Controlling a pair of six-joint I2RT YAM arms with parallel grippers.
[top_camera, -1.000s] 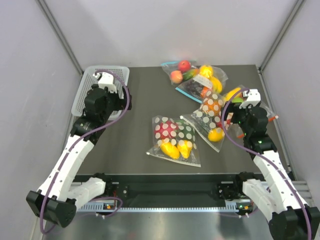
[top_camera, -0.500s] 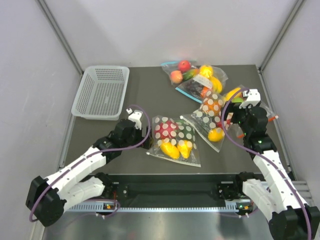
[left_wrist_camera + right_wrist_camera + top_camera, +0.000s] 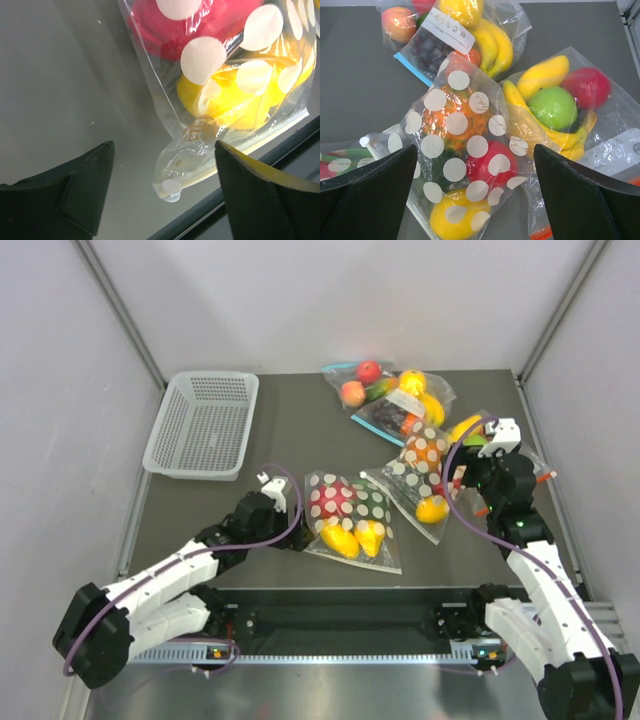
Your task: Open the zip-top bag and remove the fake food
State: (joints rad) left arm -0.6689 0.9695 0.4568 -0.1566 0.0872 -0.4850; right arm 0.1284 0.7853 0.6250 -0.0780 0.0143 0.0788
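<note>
Jaws of left gripper [image 3: 164, 150] spread wide, empty, straddling near-left corner of floppy clear white-dotted zip-top bag [image 3: 352, 502], lying near centre. Glossy yellow, red plastic fake food [image 3: 352, 537] inside. Right gripper [image 3: 475, 150] gaping, empty, at right.

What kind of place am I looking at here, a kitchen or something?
Probably a robot test booth, not a kitchen. Plain grey walls box in a dark table, a left arm and a right arm are bolted at its near edge, and the bagged food looks like glossy plastic toys.
</note>
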